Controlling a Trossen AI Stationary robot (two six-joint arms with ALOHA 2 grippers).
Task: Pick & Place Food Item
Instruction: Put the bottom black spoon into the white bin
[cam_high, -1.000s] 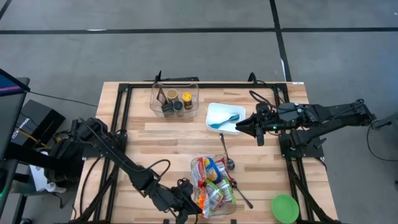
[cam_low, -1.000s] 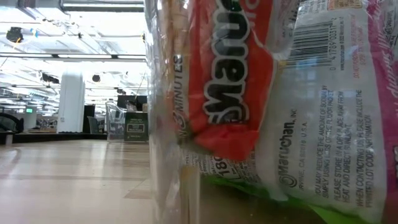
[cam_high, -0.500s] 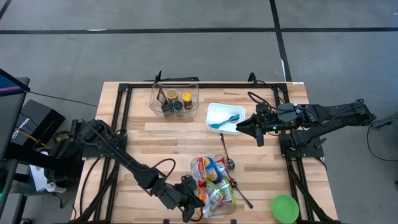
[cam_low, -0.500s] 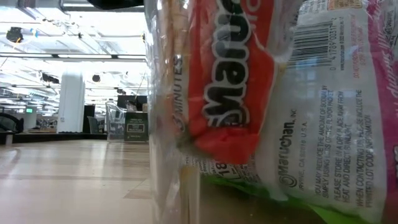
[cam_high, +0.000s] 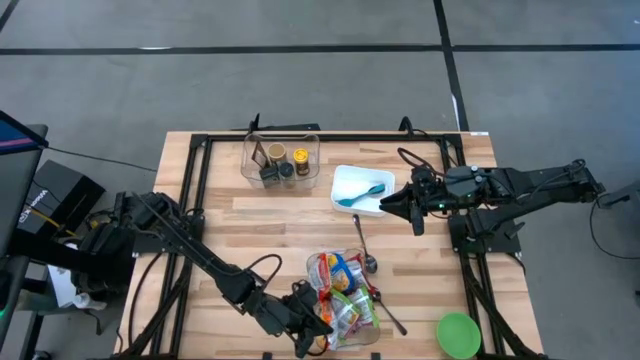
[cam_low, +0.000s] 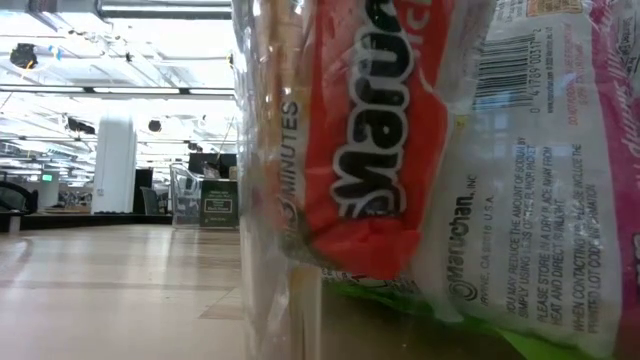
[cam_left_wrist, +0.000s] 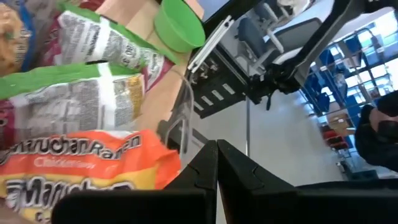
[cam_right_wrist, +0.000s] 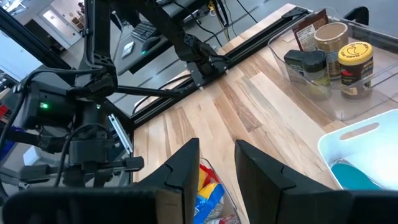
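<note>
Ramen packet at the bin's near edge

Ramen packet lies in the clear bin of food packs at the desk's near edge. Left gripper, jaws pressed together, noses against the orange wrapper; whether it pinches any I cannot tell. Best lift slowly, straight up. Farther off, the right gripper waits part-open beside the white tray.

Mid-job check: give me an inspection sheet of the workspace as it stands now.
Surface: wooden table, black frame rails.
Job's things: clear bin of ramen packets; white tray holding a teal spoon.
Clutter: jar bin, metal spoon, green bowl.
Grippers: left gripper shut at the bin's near-left edge; right gripper open beside the tray.
Cables: looped on both arms.
Surroundings: grey floor.
</note>
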